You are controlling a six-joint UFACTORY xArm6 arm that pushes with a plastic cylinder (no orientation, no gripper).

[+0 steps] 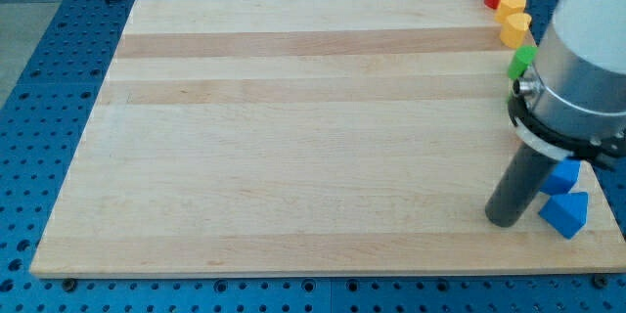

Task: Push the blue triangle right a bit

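The blue triangle (565,212) lies near the board's bottom right corner. A second blue block (563,176), shape unclear, sits just above it, partly behind the rod. My tip (504,221) rests on the board just left of the blue triangle, close to it; I cannot tell if they touch. The arm's grey body covers the view's right side above the blocks.
Along the board's right edge at the view's top sit a red block (492,1), a yellow block (511,3), a second yellow block (514,27) and a green block (521,60). The wooden board (293,137) lies on a blue perforated table; its right edge is close to the blue blocks.
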